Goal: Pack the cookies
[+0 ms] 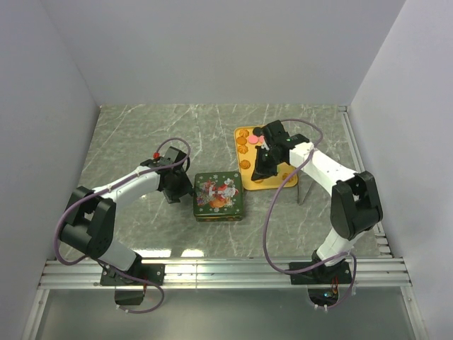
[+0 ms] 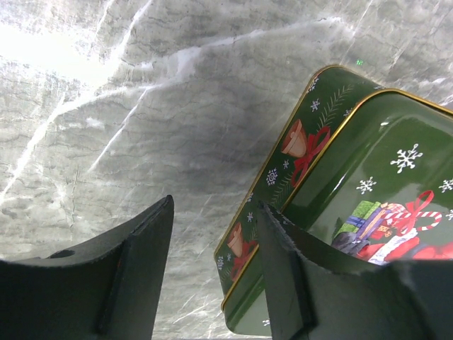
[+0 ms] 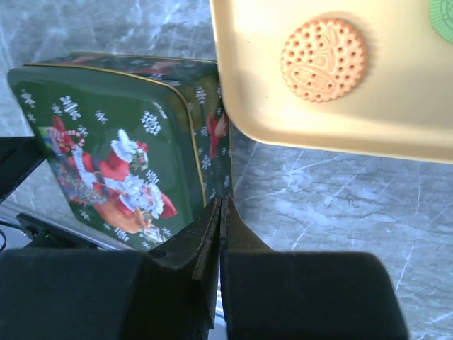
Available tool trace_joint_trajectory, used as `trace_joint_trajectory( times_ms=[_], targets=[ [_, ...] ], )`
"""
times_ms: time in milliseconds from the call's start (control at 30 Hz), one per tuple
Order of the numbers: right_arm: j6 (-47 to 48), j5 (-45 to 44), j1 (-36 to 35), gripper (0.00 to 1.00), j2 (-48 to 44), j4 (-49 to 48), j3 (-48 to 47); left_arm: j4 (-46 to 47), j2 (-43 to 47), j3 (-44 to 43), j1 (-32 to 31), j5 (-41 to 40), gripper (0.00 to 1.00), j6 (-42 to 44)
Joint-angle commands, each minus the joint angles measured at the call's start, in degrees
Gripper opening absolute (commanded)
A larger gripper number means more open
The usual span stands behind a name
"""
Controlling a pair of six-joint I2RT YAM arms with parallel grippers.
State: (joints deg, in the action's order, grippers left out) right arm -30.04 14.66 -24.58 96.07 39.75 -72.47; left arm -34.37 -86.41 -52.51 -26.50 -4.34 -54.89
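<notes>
Top external view, items as they stand.

1. Bench (image 1: 141, 134): grey marbled surface enclosed by white walls, with both arms bolted at its near edge.
2. Green rectangular metal tin (image 1: 218, 196): gold-edged lid printed with a Christmas scene, lid on, lying flat at the middle of the bench.
3. Shallow yellow plastic tray (image 1: 272, 183): lies just beside the tin's far right corner.
4. Cookies (image 1: 245, 163): small and round, mostly orange, all lying on the yellow tray, mainly along its left side. Two pink cookies sit near the far end.
5. Left tool (image 1: 182, 188): black and two-fingered, low at the tin's left side.
6. Right tool (image 1: 262, 170): black, hanging over the tray.

Left wrist view.

- Left tool (image 2: 212, 265): jaws stand partly apart and clamp nothing.
- Tin (image 2: 354, 198): its side wall shows at the edge of the gap, beside one finger (image 2: 283, 276). Whether they touch cannot be told.
- Bench (image 2: 141, 106): fills the rest of the gap.

Right wrist view.

- Right tool (image 3: 221, 234): jaws pressed together, nothing between them.
- Tin (image 3: 106, 149): to the left of the tool.
- Tray (image 3: 283, 113): carries one orange cookie (image 3: 323, 59) with a dotted pattern. A green cookie (image 3: 442, 15) is cut off at the upper right corner.
- Bench (image 3: 340, 205): visible under the tray's edge.
</notes>
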Motion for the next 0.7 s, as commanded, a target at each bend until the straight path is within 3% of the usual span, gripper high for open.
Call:
trace_joint_trajectory(
  times_ms=[0, 467, 667],
  targets=[
    [0.9, 0.6, 0.4, 0.06, -3.0, -0.2, -2.4, -0.4, 0.5, -2.3, -0.4, -0.4, 0.58, 0.3],
    [1.7, -1.2, 0.4, 0.08, -5.3, 1.2, -3.6, -6.8, 4.2, -5.2, 0.2, -6.4, 0.70, 0.5],
    [2.6, -1.0, 0.4, 0.19, -8.0, 2.7, -5.8, -9.4, 8.7, -6.5, 3.7, -7.9, 0.70, 2.8]
  ],
)
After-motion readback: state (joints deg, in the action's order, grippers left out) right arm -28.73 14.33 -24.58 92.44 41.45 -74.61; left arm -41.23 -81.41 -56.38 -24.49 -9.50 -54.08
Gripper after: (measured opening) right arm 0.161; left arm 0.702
